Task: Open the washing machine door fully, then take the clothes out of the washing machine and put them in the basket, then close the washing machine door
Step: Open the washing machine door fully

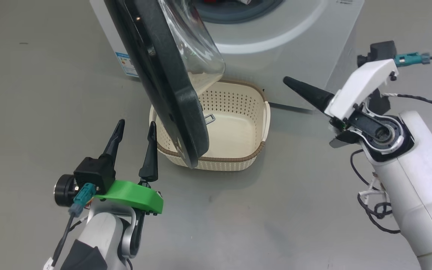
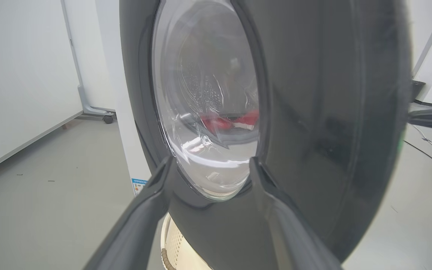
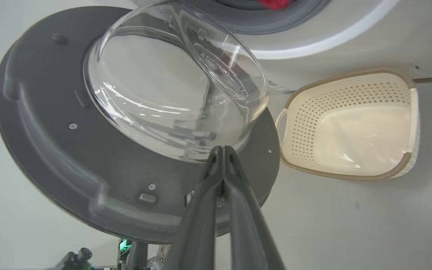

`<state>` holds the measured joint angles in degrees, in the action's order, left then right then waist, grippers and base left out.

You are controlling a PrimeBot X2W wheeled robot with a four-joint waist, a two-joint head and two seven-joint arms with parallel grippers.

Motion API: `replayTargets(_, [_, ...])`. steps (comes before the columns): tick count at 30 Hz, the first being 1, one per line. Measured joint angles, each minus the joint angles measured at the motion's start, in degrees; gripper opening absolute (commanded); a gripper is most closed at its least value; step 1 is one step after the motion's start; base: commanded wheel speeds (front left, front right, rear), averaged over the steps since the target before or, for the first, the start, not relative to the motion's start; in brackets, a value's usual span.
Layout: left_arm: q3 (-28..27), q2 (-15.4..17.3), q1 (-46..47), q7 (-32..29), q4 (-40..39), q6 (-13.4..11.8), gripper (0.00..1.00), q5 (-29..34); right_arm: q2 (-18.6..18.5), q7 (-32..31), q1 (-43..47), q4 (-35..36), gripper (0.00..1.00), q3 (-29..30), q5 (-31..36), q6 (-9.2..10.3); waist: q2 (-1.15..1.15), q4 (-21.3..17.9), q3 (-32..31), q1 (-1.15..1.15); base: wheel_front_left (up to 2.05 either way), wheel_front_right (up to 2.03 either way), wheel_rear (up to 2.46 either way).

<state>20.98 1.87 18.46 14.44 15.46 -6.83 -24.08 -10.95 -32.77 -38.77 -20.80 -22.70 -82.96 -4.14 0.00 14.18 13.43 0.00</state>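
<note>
The door (image 1: 163, 86) is being shown swung out from the washer (image 1: 294, 48), its lower edge hanging over the basket (image 1: 219, 163). A wide glossy black ring is being seen around a bulging clear glass bowl (image 1: 197, 48). The basket, cream with perforated sides and a brown rim, is being rested on the grey floor (image 1: 32, 112) just before the washer, its bare bottom being shown. Red clothes (image 2: 216, 122) with white trim are being seen through the glass, lying in the drum. The left gripper (image 1: 137, 123) is being held with its 2 fingers apart near the door's outer face. The right gripper (image 1: 289, 81) is being held with its 2 fingers pressed together on nothing, pointed at the door's inner side.
</note>
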Motion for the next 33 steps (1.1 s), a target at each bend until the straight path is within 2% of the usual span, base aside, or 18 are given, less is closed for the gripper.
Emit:
replayTargets(2, [-0.65, 0.00, -0.38, 0.00, 0.31, 0.00, 1.00, 0.01, -1.87, 2.55, 1.37, -0.03, 0.00, -0.55, 3.68, -1.36, 0.00, -0.79, -0.82, 0.00, 0.00, 0.00, 0.00])
replayTargets(8, [-2.65, 0.01, -1.49, 0.00, 0.71, 0.00, 1.00, 0.64, -7.83, 12.12, 4.33, 0.59, 0.00, -3.30, 17.33, -2.37, 0.00, -3.17, -3.48, 0.00, 0.00, 0.00, 0.00])
replayTargets(23, [-4.69, 0.46, -4.65, 0.00, 1.13, 0.00, 1.00, 1.51, -13.01, 37.07, 13.96, 3.85, 0.00, -5.24, 37.64, -2.36, 0.00, -8.58, -8.50, 0.00, 0.00, 0.00, 0.00])
replayTargets(25, [-4.77, 0.46, -4.83, 0.00, 1.14, 0.04, 1.00, 1.58, -13.03, 39.40, 15.61, 3.76, 0.00, -5.14, 38.24, -2.05, 0.00, -8.97, -8.91, 0.00, 0.00, 0.00, 0.00])
replayTargets(30, [-5.49, 0.46, -5.60, 0.00, 1.14, 0.09, 1.00, 1.60, -12.07, 43.81, 20.85, 2.85, 0.00, -5.11, 39.35, 0.58, 0.00, -9.53, -9.66, 0.00, 0.00, 0.00, 0.00])
replayTargets(32, [-5.80, 0.45, -5.92, 0.00, 1.14, 0.09, 1.00, 1.60, -11.60, 45.89, 22.16, 2.54, 1.00, -4.78, 40.10, 1.92, 0.00, -9.66, -9.80, 0.00, 0.00, 0.00, 0.00])
replayTargets(33, [-5.95, 0.45, -6.01, 0.00, 1.14, 0.09, 1.00, 1.59, -11.33, 46.76, 22.67, 2.50, 1.00, -4.37, 40.25, 2.49, 0.00, -9.73, -9.86, 0.00, 0.00, 0.00, 0.00])
